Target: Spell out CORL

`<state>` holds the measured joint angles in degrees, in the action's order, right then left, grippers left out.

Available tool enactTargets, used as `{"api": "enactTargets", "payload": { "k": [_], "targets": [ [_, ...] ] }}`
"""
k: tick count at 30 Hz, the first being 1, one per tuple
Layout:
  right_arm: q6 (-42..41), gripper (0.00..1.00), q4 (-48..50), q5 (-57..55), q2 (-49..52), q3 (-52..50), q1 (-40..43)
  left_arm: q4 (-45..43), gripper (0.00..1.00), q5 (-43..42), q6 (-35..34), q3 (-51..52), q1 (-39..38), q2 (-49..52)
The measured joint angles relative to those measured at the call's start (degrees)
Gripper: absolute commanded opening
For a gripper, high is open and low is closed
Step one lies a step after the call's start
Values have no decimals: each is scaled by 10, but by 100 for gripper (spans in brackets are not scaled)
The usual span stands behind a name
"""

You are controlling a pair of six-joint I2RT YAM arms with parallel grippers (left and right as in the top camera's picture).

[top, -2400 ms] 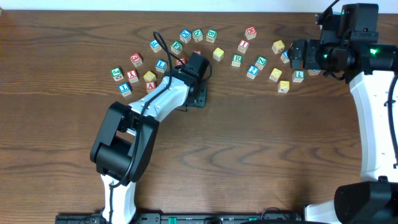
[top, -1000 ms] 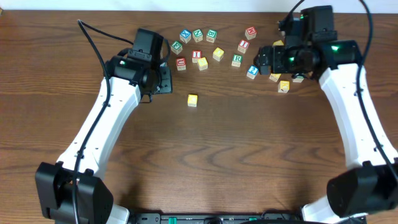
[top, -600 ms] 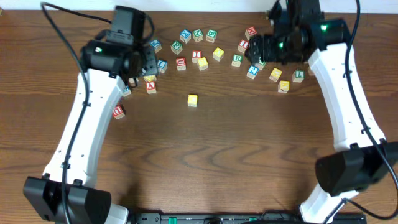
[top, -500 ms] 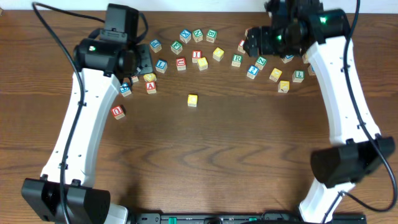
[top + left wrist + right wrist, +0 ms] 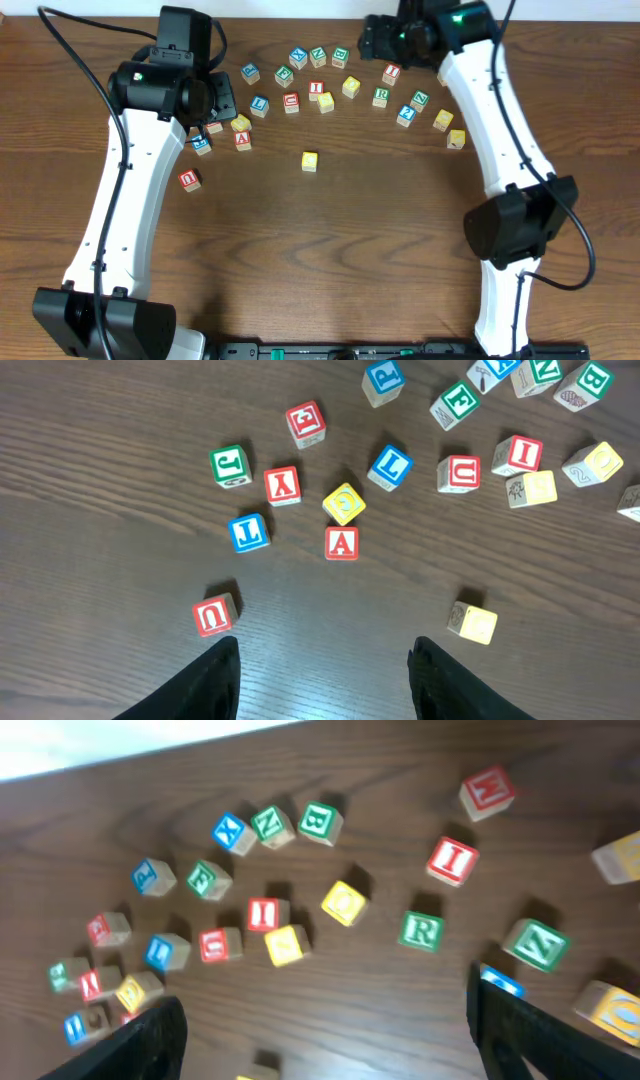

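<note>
Lettered wooden blocks lie scattered along the far side of the table. A lone yellow block [image 5: 310,161] sits apart toward the middle; it also shows in the left wrist view [image 5: 472,622]. A blue L block [image 5: 259,104] [image 5: 390,467] and a green R block [image 5: 381,97] [image 5: 422,930] lie in the scatter. A yellow block with a round letter [image 5: 343,503] sits above a red A [image 5: 341,543]. My left gripper [image 5: 220,100] [image 5: 325,675] is open and empty above the left cluster. My right gripper [image 5: 372,40] [image 5: 330,1040] is open and empty above the far middle blocks.
A red U block [image 5: 189,180] [image 5: 214,614] lies alone at the left. Another yellow block [image 5: 345,903], a red I [image 5: 452,860] and a green N [image 5: 538,945] lie near the R. The table's far edge [image 5: 150,745] runs just behind the blocks.
My left gripper has left the yellow block in the middle and swung back and left over the left cluster. My right gripper has moved left along the far edge.
</note>
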<state>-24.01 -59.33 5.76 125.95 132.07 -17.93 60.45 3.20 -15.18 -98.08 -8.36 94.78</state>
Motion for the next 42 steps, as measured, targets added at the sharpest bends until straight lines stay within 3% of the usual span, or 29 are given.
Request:
{"api": "enactTargets", "payload": {
  "k": [4,12,42],
  "targets": [
    [-37,69,24,-29,31,0,-23,0,54,0,0,0,0,0],
    [-81,63,56,-59,121,-1,-53,10,54,0,0,0,0,0],
    [-156,56,137,-116,194,-4,-53,15,55,0,0,0,0,0]
  ]
}}
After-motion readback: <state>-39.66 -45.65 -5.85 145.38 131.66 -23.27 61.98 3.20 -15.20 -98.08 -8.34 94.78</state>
